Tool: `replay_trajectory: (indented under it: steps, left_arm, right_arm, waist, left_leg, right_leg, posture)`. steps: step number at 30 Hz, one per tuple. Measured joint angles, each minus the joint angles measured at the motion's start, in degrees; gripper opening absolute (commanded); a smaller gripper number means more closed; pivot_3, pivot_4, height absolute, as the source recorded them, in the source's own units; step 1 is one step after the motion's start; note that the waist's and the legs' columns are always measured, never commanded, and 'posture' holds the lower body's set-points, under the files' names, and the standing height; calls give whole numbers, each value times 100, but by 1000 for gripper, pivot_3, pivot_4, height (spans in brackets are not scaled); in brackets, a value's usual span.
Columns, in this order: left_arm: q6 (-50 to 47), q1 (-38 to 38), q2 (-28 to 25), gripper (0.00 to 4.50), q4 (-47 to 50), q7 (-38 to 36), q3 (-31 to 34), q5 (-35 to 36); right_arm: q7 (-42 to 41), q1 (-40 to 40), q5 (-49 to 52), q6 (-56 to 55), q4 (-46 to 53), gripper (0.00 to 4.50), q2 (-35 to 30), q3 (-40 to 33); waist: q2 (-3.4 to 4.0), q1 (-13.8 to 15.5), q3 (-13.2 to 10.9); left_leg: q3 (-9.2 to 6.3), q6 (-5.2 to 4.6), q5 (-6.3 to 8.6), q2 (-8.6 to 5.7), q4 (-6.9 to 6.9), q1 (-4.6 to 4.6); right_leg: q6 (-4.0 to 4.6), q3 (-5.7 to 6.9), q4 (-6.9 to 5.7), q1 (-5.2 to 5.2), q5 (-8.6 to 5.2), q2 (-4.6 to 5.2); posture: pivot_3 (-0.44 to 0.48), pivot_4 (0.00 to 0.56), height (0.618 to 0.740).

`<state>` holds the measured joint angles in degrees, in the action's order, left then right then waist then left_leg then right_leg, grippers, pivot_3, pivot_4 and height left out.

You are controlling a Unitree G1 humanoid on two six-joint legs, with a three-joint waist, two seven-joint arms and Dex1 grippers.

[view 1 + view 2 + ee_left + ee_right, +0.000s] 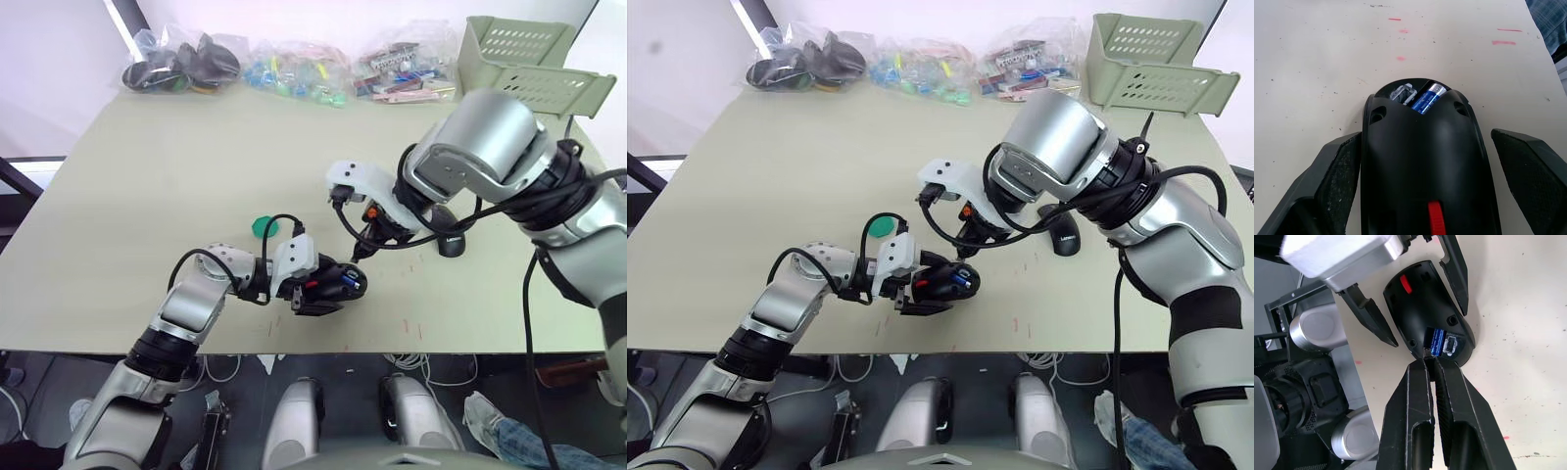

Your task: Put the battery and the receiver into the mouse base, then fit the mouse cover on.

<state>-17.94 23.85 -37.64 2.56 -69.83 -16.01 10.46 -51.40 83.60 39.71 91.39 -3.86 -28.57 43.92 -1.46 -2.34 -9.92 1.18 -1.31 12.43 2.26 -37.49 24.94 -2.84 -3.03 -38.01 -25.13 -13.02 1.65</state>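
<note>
At the near edge of the desk (pixel 147 176), toward six o'clock, I keep the mouse base (pixel 1425 161) framed by my left hand (pixel 328 291). That hand is spread, not clenched: in the left wrist view one finger lies against the base's flank and the other stands a little apart, so the body is fenced in rather than squeezed, I judge, to stop it sliding while the other hand works.

The battery (pixel 1426 99) already lies in its compartment at the far end of the base, blue with its silver end showing, and the receiver (pixel 1452 344) sits in the slot just beside it, touching or nearly so. That leaves only the cover to fit, as I read it.

My right hand (pixel 1430 363) hangs just above that end of the base, its two fingers pressed together with nothing between them, tips beside the battery. I take this as a closed poke for seating the parts, or a pause before leaving.

The mouse cover (pixel 1065 235) lies on the desk toward three o'clock of the base, partly under my right arm. A green disc (pixel 265 226) rests near the base at about eleven o'clock, apart from it.
</note>
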Motion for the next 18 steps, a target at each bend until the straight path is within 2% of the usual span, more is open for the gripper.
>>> replay_trajectory:
  steps: [11,14,15,18]
  left_arm:
    - [355,6,55,4398,-270,16,-26,-147]
    - [417,16,80,3678,-328,25,-24,-150]
    - [437,23,84,3197,-334,33,-23,-161]
    - [457,26,88,2987,-334,31,-23,-185]
  right_arm:
    - [193,-266,-257,42,-171,0,209,0]
    - [215,-318,-319,47,-185,0,220,-2]
    - [220,-318,-328,50,-185,0,230,-14]
    - [244,-324,-336,61,-184,0,274,-69]
  waist:
    - [0,1,0]
    - [0,1,0]
    - [0,0,0]
    - [0,1,0]
  left_leg:
    - [0,0,0,-1,-1,0]
    - [0,0,0,-1,-1,0]
    - [-1,0,0,-1,-1,0]
    - [-1,0,0,-1,-1,0]
  right_leg:
    - [0,0,0,1,0,1]
    - [0,0,-1,0,0,1]
    - [0,0,-2,1,0,0]
    - [0,0,-1,1,0,0]
  posture:
    - [0,150,740]
    - [0,150,740]
    - [0,150,740]
    - [0,150,740]
